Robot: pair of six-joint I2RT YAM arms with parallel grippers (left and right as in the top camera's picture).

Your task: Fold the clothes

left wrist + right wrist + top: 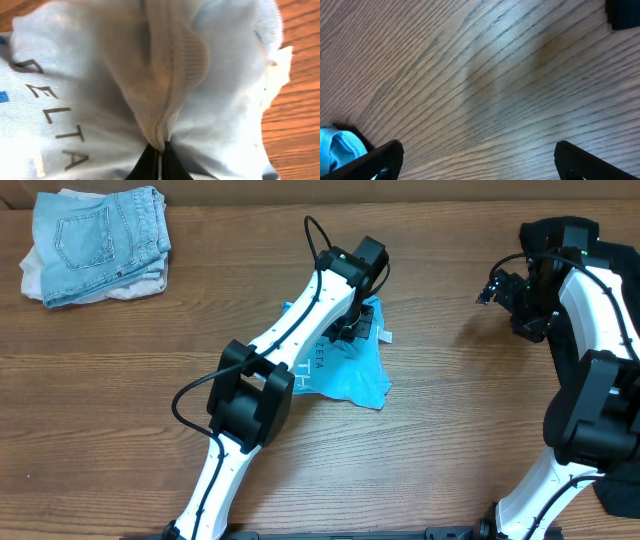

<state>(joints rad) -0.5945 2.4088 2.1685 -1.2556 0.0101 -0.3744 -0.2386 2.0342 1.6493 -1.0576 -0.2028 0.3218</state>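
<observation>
The light sky-blue T-shirt [345, 375] lies bunched in the middle of the table, lettering showing beside my left arm. My left gripper [352, 328] is down on its upper part. In the left wrist view the left gripper [161, 150] is shut on a pinched ridge of the T-shirt [100, 75], and the cloth fills the picture. My right gripper [495, 288] hangs open at the right over bare wood. Its fingers [385, 155] stand wide apart with nothing between them, and a corner of the T-shirt [337, 149] shows at the lower left. A black cloth [618, 498] peeks out behind the right arm's base.
A folded stack of jeans [100, 235] on pale garments sits at the far left corner. The right arm's black and white links [600, 330] stand along the right side. Bare wooden table [450, 410] lies between the two arms.
</observation>
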